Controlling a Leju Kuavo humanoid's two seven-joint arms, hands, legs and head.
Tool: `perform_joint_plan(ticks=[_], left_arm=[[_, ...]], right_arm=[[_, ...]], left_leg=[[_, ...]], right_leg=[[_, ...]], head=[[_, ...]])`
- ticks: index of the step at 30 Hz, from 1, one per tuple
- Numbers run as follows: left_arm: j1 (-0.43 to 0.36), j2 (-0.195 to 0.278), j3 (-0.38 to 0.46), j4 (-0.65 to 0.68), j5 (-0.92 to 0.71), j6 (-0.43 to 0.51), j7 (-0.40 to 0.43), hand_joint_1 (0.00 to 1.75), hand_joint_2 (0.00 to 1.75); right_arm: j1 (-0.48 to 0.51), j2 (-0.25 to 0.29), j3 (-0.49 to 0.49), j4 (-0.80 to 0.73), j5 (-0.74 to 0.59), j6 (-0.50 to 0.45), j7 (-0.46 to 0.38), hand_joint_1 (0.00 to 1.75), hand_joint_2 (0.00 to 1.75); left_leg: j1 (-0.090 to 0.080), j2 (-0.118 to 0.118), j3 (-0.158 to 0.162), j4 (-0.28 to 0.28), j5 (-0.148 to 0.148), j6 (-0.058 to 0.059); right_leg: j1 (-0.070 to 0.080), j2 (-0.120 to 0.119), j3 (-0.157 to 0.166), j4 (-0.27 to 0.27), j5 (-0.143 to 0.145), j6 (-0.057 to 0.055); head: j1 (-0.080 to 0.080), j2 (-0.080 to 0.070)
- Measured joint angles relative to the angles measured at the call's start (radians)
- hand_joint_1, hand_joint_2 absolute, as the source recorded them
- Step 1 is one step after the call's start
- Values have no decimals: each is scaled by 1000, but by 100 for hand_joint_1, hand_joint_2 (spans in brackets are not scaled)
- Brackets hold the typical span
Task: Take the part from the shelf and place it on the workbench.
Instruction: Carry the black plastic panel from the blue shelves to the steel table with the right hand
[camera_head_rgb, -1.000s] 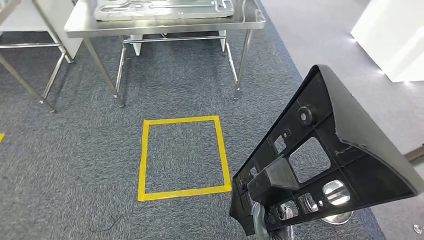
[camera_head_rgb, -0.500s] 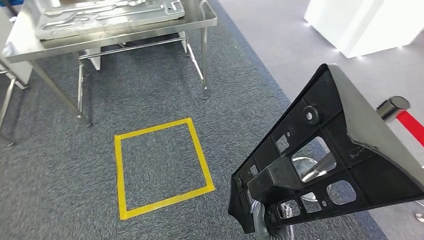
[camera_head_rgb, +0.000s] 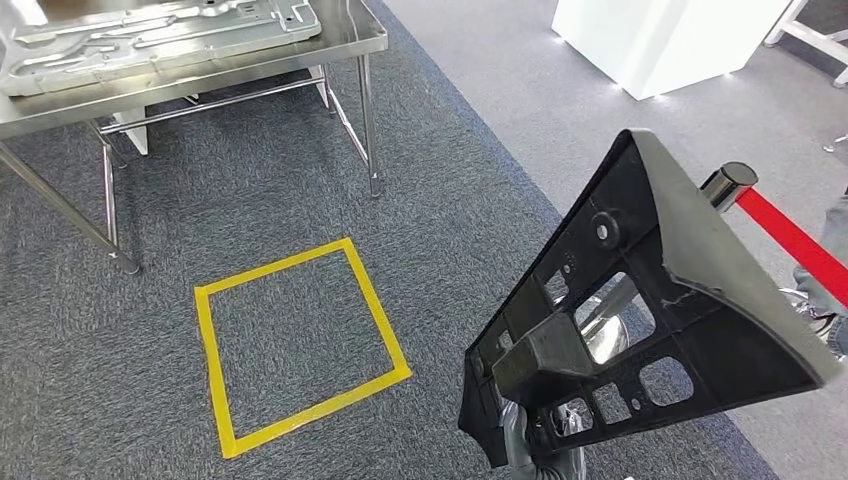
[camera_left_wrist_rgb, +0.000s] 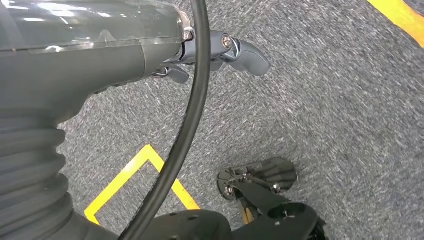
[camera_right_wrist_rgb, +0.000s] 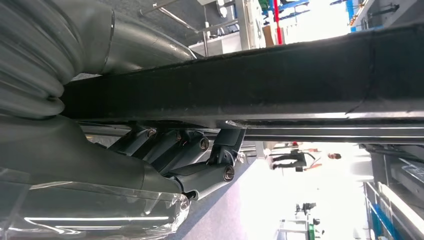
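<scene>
Grey carpet (camera_head_rgb: 300, 180) covers the floor, marked with a yellow tape square (camera_head_rgb: 300, 340); beyond it, up and to the left in your head view, stands the steel worktop (camera_head_rgb: 200, 60), which already carries a large pressed metal panel (camera_head_rgb: 150, 35). Your right hand (camera_head_rgb: 535, 440) grips the black plastic part (camera_head_rgb: 650, 300) at its lower end, fingers (camera_right_wrist_rgb: 200, 150) wrapped under its edge, as the right wrist view confirms. Note that the part's long axis rises from the hand up and to the right, tilted away from the worktop. The worktop lies well apart from the part, ahead and to your left, with the tape square between them; judged from this, your carry is under way and the placing is not yet begun. Your left hand (camera_left_wrist_rgb: 220, 50) hangs over the carpet holding nothing, its fingers loosely curled. A red barrier belt on a chrome post (camera_head_rgb: 730, 180) stands just behind the part on your right; mind it if you turn.
</scene>
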Motion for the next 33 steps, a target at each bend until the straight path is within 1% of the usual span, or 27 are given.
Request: perform_joint_plan(ticks=[1, 2, 5, 6, 7, 8, 10, 11, 12, 13, 14, 16, 17, 18, 20, 21, 22, 24, 25, 26, 27, 28, 29, 30, 31, 32, 33], left_arm=[[-1, 0, 1, 0, -1, -1, 1, 0, 175], [-2, 0, 1, 0, -2, -2, 3, 0, 175], [-3, 1, 3, 0, -6, -2, 6, 0, 175], [-3, 2, 3, 0, -6, -2, 7, 0, 175], [-3, 2, 3, 0, -7, -2, 8, 0, 175], [-3, 3, 3, 0, -8, -2, 9, 0, 175], [-2, 4, 4, 0, -8, -3, 10, 0, 175], [-2, 4, 5, 0, -8, -3, 11, 0, 175], [-2, 4, 7, 0, -9, -3, 12, 0, 175], [-2, 5, 9, 0, -10, -3, 14, 0, 175], [-2, 6, 11, 0, -13, -3, 15, 0, 175], [-3, 7, 16, 0, -19, -3, 17, 0, 175], [-4, 7, 17, 0, -20, -3, 17, 0, 175], [-5, 7, 18, 0, -21, -3, 17, 0, 175], [-3, 7, 19, 0, -21, -3, 17, 0, 175], [-2, 7, 19, 0, -21, -3, 17, 0, 175], [-2, 7, 20, 0, -21, -3, 17, 0, 175], [-3, 7, 20, 0, -21, -3, 17, 0, 175], [-4, 7, 20, 0, -22, -3, 17, 0, 175], [-3, 7, 20, 0, -22, -3, 17, 0, 175], [-3, 7, 20, 0, -22, -3, 17, 0, 175], [-2, 7, 20, 0, -23, -4, 18, 0, 175], [-2, 7, 20, 0, -24, -4, 18, 0, 175], [-3, 7, 20, 0, -25, -5, 19, 0, 175], [-4, 7, 21, 0, -28, -5, 19, 0, 175], [-6, 7, 21, 0, -30, -6, 20, 0, 175], [-6, 7, 21, -1, -32, -6, 20, 0, 175]], right_arm=[[-1, 0, 1, 1, 8, -6, 5, 175, 175], [-2, 0, 3, 2, 19, -14, 10, 175, 175], [-3, 0, 9, 7, 46, -32, 24, 175, 175], [-4, 0, 11, 7, 48, -33, 26, 175, 175], [-5, 0, 12, 8, 49, -34, 27, 175, 175], [-7, 0, 14, 9, 50, -34, 28, 175, 175], [-9, 0, 16, 13, 51, -35, 29, 175, 175], [-10, 0, 17, 15, 51, -35, 30, 175, 175], [-12, 0, 18, 18, 52, -38, 31, 175, 175], [-13, 0, 19, 19, 53, -43, 34, 175, 175], [-14, 0, 20, 21, 54, -49, 37, 175, 175], [-16, -2, 24, 22, 56, -61, 43, 175, 175], [-17, -3, 26, 22, 57, -64, 44, 175, 175], [-19, -5, 28, 22, 58, -66, 45, 175, 175], [-22, -8, 32, 22, 60, -67, 46, 175, 175], [-23, -9, 33, 22, 60, -67, 46, 175, 175], [-24, -10, 34, 22, 60, -67, 46, 175, 175], [-25, -12, 35, 23, 61, -67, 46, 175, 175], [-24, -13, 35, 24, 60, -68, 47, 175, 175], [-24, -14, 35, 25, 60, -68, 48, 175, 175], [-24, -14, 36, 27, 60, -70, 49, 175, 175], [-24, -15, 36, 28, 60, -71, 50, 175, 175], [-24, -15, 37, 28, 60, -72, 52, 175, 175], [-24, -16, 38, 28, 60, -74, 54, 175, 175], [-24, -17, 40, 29, 61, -76, 56, 175, 175], [-24, -18, 41, 29, 61, -79, 59, 175, 175], [-25, -19, 43, 30, 61, -83, 61, 175, 175]], left_leg=[[-1, -1, -1, 0, -2, -5], [-2, -2, -1, 0, -3, -11], [-2, -4, 1, -1, -5, -28], [-2, -4, -2, 10, -14, -32], [-1, -5, -14, 40, -34, -36], [0, -5, -37, 90, -63, -38], [0, -5, -101, 217, -119, -40], [0, -5, -122, 257, -127, -40], [0, -4, -127, 261, -116, -40], [-1, -2, -111, 225, -86, -37], [-2, 6, -80, 162, -48, -33], [-10, 37, -29, 46, -2, -21], [-14, 46, -19, 18, 4, -16], [-17, 46, -19, 12, 2, -12], [-14, 25, -19, 4, 10, -4], [-11, 15, -16, -1, 15, 1], [-7, 6, -14, -7, 21, 7], [-4, -12, -15, -11, 27, 13], [-4, -21, -17, -10, 28, 14], [-4, -32, -18, -10, 28, 14], [-4, -44, -18, -8, 28, 14], [-3, -57, -17, -7, 27, 13], [-2, -70, -17, -4, 26, 10], [-1, -81, -17, -2, 24, 6], [-1, -93, -20, 3, 22, 0], [-1, -103, -24, 5, 22, -8], [0, -114, -29, 5, 22, -16]], right_leg=[[2, 0, 26, -48, 12, -4], [5, -1, 39, -73, 13, -8], [6, -6, 42, -82, 13, -23], [4, -10, 44, -87, 15, -28], [2, -14, 46, -91, 16, -35], [3, -20, 47, -93, 17, -40], [7, -30, 47, -93, 14, -48], [10, -36, 48, -92, 13, -50], [12, -43, 49, -91, 11, -52], [13, -49, 51, -89, 8, -52], [15, -56, 54, -86, 5, -51], [19, -70, 57, -79, -2, -45], [21, -77, 58, -77, -4, -41], [21, -84, 58, -77, -5, -36], [19, -96, 62, -77, -8, -26], [18, -86, 61, -68, -17, -20], [16, -67, 51, -43, -37, -15], [8, -23, 4, 62, -99, -5], [5, -14, -26, 124, -126, -1], [2, -10, -47, 168, -138, 2], [-1, -9, -55, 180, -130, 4], [-5, -6, -44, 155, -103, 6], [-8, 4, -19, 99, -65, 7], [-13, 26, 11, 35, -35, 6], [-15, 49, 35, -19, -15, 5], [-16, 66, 49, -54, -7, 3], [-14, 75, 54, -68, -9, -1]], head=[[0, 0], [0, 0], [0, 0], [0, 0], [0, 0], [0, 0], [0, 0], [0, 0], [0, 0], [0, 0], [0, 0], [0, 0], [0, 0], [0, 0], [0, 0], [0, 0], [0, 0], [0, 0], [0, 0], [0, 0], [0, 0], [0, 0], [0, 0], [0, 0], [0, 0], [0, 0], [0, 0]])
